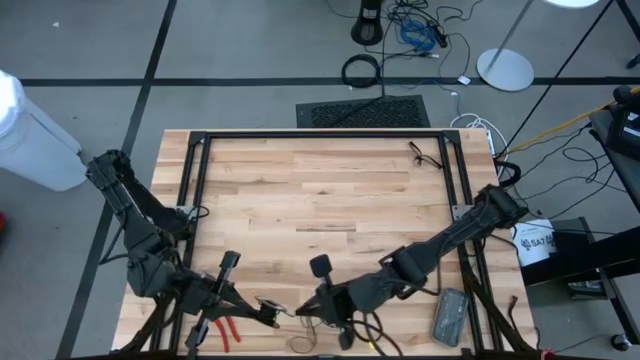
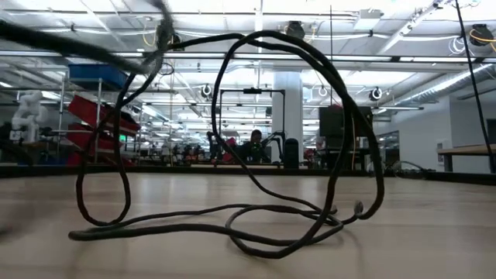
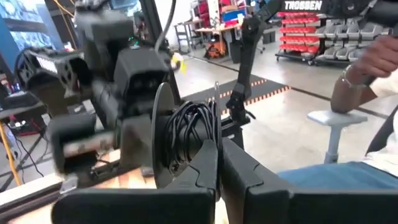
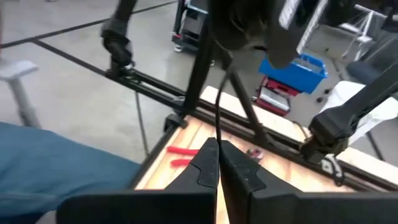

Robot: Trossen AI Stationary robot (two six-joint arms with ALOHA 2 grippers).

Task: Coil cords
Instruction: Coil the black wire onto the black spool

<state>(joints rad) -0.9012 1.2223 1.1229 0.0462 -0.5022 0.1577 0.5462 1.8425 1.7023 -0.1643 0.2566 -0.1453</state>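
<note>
Near the front edge of the wooden counter, both arms meet over the cord. Seen from above, the left tool reaches in from the left side and the right tool from the right, their tips just beside each other.

From the left wrist, the left tool has its fingers pressed together, with a bundle of thin black cord loops standing just past the fingertips; whether the fingers actually pinch a strand cannot be told. From the right wrist, the right tool is also closed, and a single thin black strand rises from the seam between its fingertips, so it grips the cord.

At counter height, the cord lies in loose, uneven loops: several rest flat on the wood, while two larger loops stand up in the air, one strand climbing toward the upper left.

Red-handled pliers lie on the counter near the left arm's base. A grey flat device rests near the front right corner. A person's hand shows beyond the counter in the left wrist view.
</note>
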